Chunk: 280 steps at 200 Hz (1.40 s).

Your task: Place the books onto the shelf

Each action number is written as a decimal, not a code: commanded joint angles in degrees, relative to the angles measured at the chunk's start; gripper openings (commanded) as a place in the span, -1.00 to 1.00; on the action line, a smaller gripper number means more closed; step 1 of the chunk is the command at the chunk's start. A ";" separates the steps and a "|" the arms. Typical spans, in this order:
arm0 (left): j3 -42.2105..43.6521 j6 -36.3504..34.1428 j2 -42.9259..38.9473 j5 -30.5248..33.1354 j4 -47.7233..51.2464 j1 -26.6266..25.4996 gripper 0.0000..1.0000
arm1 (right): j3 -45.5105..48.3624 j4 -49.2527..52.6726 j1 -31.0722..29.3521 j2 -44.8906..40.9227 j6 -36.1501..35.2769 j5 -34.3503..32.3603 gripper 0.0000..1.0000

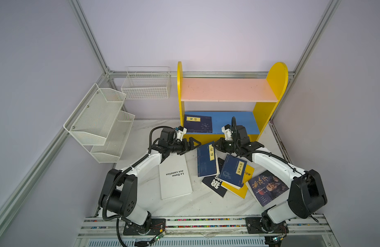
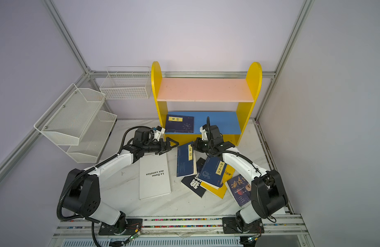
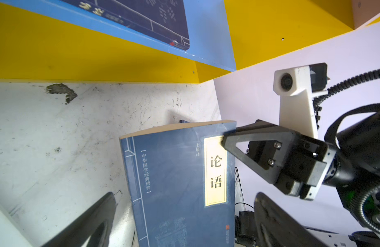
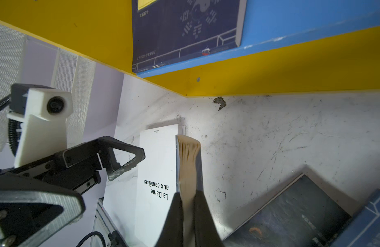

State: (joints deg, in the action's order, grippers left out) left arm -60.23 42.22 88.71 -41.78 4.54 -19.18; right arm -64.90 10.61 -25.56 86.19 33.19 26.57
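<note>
Book (image 1: 207, 159) (the navy one) sits tilted up by one corner, just in front of the shelf (image 1: 276, 81). The right gripper (image 1: 215, 146) is clamped on that corner. The left gripper (image 1: 191, 147) gapes wide at the opposite edge, probably to take a firmer hold for shelving.

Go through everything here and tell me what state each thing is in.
left gripper: jaws open, holding nothing.
right gripper: jaws shut on gripped navy book.
gripped navy book: tilted, one edge lifted.
shelved navy book: flat on blue lower board of shelf.
white book: flat on table.
stacked navy book: lying atop yellow book and black book.
face-cover book: flat on table.
</note>
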 commanded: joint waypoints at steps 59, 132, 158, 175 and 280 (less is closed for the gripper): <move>3.29 0.06 0.07 -4.49 -8.61 0.46 0.97 | -4.79 -4.68 2.97 -3.27 3.82 11.75 -1.00; 4.89 7.35 1.82 -8.13 -23.21 -0.42 0.85 | -3.25 -16.43 4.37 -2.72 11.56 19.02 -1.00; 5.20 12.24 1.96 -9.17 -30.57 -0.43 0.67 | -3.39 -17.65 5.37 -1.63 11.81 20.24 -1.00; 5.21 15.75 2.00 -9.66 -35.28 -0.42 0.34 | -3.55 -18.68 5.73 0.02 12.47 20.52 -1.00; 2.66 19.13 -0.74 -0.80 -31.00 -0.41 -0.96 | -7.30 -31.79 6.00 9.88 20.39 16.44 -0.64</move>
State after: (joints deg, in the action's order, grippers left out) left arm -56.75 61.10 91.02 -46.57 -28.05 -19.11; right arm -69.32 -16.95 -19.64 94.98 50.72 46.83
